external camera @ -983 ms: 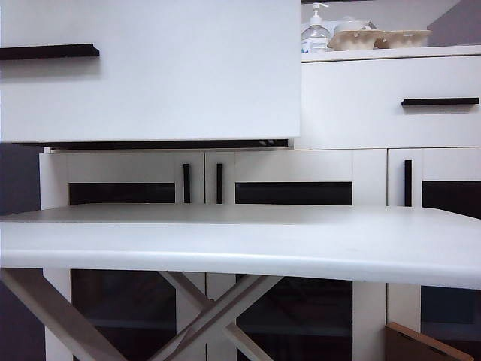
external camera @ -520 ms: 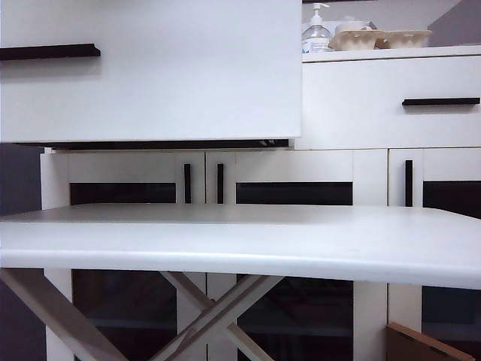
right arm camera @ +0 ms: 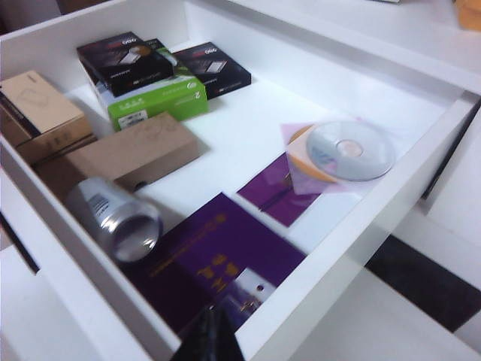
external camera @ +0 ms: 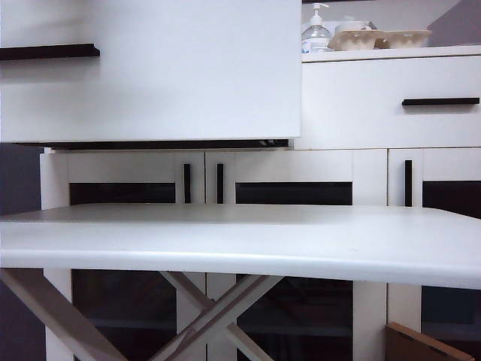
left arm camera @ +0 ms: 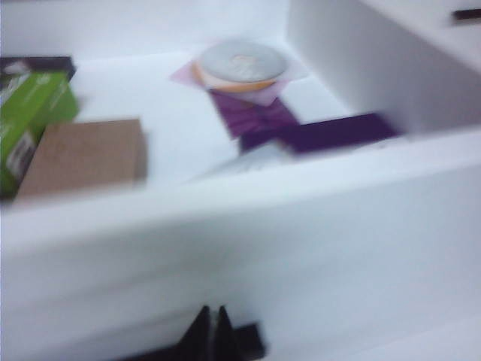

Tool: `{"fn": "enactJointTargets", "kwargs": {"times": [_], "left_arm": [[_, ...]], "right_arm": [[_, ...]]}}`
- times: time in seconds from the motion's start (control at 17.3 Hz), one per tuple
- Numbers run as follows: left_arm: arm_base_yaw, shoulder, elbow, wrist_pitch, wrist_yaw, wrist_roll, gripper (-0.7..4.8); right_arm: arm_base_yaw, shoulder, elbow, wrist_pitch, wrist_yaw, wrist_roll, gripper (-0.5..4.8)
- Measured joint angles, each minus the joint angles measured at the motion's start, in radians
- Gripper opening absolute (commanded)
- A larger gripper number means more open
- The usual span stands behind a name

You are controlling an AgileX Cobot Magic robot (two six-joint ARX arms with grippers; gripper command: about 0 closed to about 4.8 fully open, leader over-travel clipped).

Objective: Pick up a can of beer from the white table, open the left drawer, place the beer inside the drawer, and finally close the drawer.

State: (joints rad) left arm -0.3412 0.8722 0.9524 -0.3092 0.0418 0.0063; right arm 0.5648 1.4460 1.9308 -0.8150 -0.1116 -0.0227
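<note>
**Can stowed; drawer open, closing pending.**

The can point(right arm camera: 116, 218) is seen on its side inside the drawer point(external camera: 150, 71), at lower left of the right wrist frame, touching a brown box point(right arm camera: 128, 154) and a purple booklet point(right arm camera: 218, 259). The left gripper point(left arm camera: 212, 331), jaws together and empty, is held before the drawer front near its black handle point(external camera: 49, 51); the right gripper point(right arm camera: 210, 335), jaws likewise together and empty, is over the front rim. The table point(external camera: 240, 244) is smooth and matte with a rounded edge. Risks judged: the smooth aluminium cylinder may roll when the drawer is pushed; an off-centre push on the flat front may skew the drawer and jam it.
</note>
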Motion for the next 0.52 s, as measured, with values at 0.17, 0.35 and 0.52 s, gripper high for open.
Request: {"fn": "enactJointTargets", "kwargs": {"times": [0.17, 0.35, 0.52], "left_arm": [[0.0, 0.0, -0.094, 0.104, -0.034, 0.0, -0.06], [0.0, -0.001, -0.179, 0.261, -0.044, 0.0, -0.06], [0.0, 0.002, -0.247, 0.367, -0.068, 0.0, -0.06]], "right_arm": [[0.0, 0.0, 0.0, -0.025, -0.039, 0.0, -0.01], [0.0, 0.0, 0.0, -0.04, -0.042, 0.0, -0.01], [0.0, 0.0, 0.0, -0.04, -0.043, 0.0, -0.01]]}}
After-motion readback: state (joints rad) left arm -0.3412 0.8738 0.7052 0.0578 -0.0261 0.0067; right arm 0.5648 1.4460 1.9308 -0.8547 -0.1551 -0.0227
